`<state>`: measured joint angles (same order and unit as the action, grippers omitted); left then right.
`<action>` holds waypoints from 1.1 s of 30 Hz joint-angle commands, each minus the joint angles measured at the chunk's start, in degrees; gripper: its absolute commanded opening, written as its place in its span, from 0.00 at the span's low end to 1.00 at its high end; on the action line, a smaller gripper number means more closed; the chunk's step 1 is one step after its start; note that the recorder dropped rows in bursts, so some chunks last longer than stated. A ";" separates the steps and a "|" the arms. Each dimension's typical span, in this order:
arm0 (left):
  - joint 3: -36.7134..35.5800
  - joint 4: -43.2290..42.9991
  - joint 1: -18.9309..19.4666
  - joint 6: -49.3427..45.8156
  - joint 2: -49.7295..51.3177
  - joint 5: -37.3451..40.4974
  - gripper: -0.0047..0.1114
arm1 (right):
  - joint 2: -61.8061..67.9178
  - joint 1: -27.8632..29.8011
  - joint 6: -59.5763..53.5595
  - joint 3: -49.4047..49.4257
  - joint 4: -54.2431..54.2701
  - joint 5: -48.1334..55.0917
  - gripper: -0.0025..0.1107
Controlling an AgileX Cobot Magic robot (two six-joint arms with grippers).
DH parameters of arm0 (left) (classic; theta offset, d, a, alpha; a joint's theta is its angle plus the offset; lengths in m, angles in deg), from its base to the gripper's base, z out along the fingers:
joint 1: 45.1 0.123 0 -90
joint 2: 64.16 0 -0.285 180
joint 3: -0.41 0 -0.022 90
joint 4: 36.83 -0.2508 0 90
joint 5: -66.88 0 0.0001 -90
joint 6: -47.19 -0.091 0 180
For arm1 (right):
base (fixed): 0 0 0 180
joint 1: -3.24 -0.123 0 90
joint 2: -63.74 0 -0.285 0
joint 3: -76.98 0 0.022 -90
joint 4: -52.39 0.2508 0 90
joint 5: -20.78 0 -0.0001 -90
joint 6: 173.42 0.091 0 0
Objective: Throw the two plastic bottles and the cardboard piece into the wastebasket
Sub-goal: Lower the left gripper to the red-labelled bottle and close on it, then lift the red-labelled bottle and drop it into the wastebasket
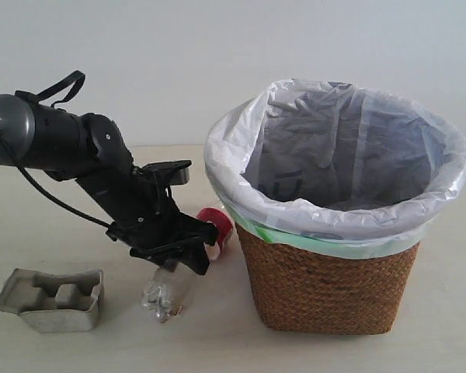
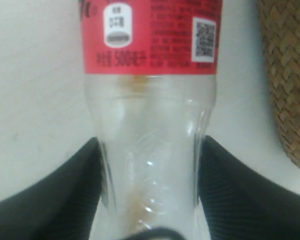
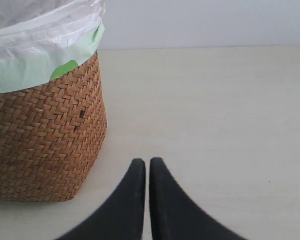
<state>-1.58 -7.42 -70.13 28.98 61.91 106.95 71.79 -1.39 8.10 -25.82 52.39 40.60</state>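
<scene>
The red-label bottle (image 1: 171,294) lies on the table left of the wastebasket (image 1: 326,287), its clear base towards the front. My left gripper (image 1: 179,250) comes down over its middle. In the left wrist view the bottle (image 2: 150,110) fills the gap and both black fingers (image 2: 75,185) press its narrow waist, so the left gripper (image 2: 150,142) is shut on it. The cardboard piece (image 1: 54,299) rests at the front left, apart from the gripper. My right gripper (image 3: 148,162) is shut and holds nothing, high over the table beside the wastebasket (image 3: 40,140). The green-cap bottle is out of view.
The wastebasket's white bag liner (image 1: 334,148) stands open at the top, its rim higher than the left gripper. Wicker wall (image 2: 290,75) is close beside the held bottle. A plain wall closes off the back of the table (image 1: 450,311).
</scene>
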 commanded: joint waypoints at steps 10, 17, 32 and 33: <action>6.78 -52.13 14.12 28.93 -26.31 16.59 0.07 | -0.26 0.35 -0.26 0.02 -0.37 -0.29 0.02; 14.76 -79.16 14.12 37.69 -34.53 28.93 0.07 | -0.26 0.35 -0.26 0.02 -0.37 -0.29 0.02; 14.83 -4.76 1.09 3.53 -29.09 9.86 0.17 | -0.26 0.35 -0.26 0.02 -0.37 -0.29 0.02; 16.42 2.87 0.19 1.21 -28.80 9.62 0.28 | -0.26 0.35 -0.26 0.02 -0.37 -0.29 0.02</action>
<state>11.28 -25.09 -66.97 41.93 33.13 119.93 71.79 -1.39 8.10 -25.82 52.39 40.60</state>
